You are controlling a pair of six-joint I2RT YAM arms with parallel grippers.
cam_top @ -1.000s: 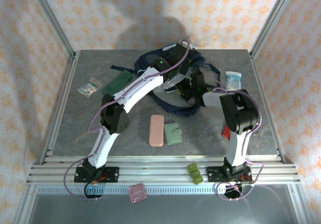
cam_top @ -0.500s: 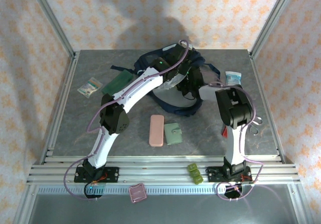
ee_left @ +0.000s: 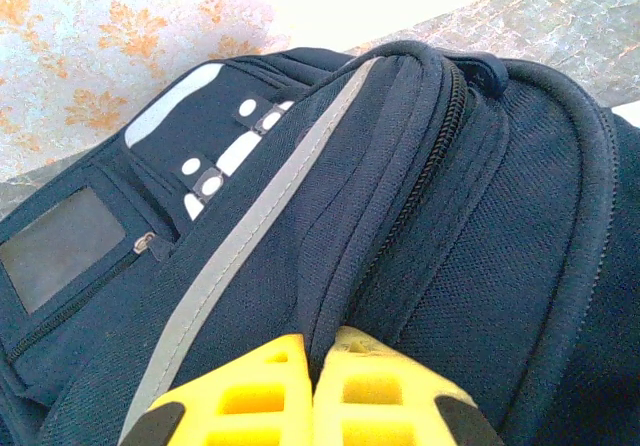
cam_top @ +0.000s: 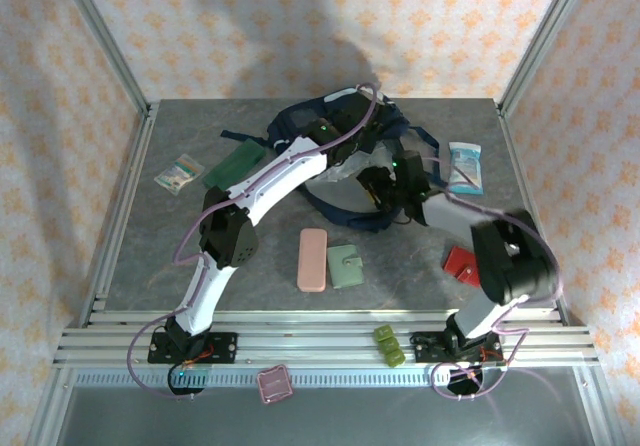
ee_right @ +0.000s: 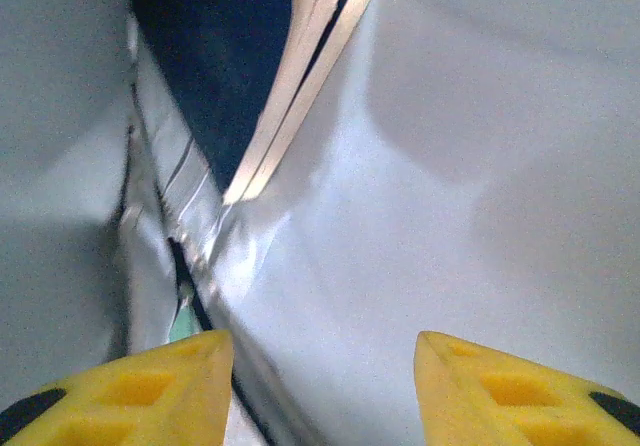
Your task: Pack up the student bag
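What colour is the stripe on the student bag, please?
The stripe is light grey; left wrist view.

Pink case (cam_top: 312, 260) beside green wallet (cam_top: 346, 266)

Overhead light is casting a soft shadow on the back wall (cam_top: 345, 51); left-wrist background is blowing out; right-wrist close-up is blurring.

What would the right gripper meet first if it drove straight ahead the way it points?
The right gripper would probably meet the pale lining of the student bag, straight ahead between its open fingers; depth is unclear.
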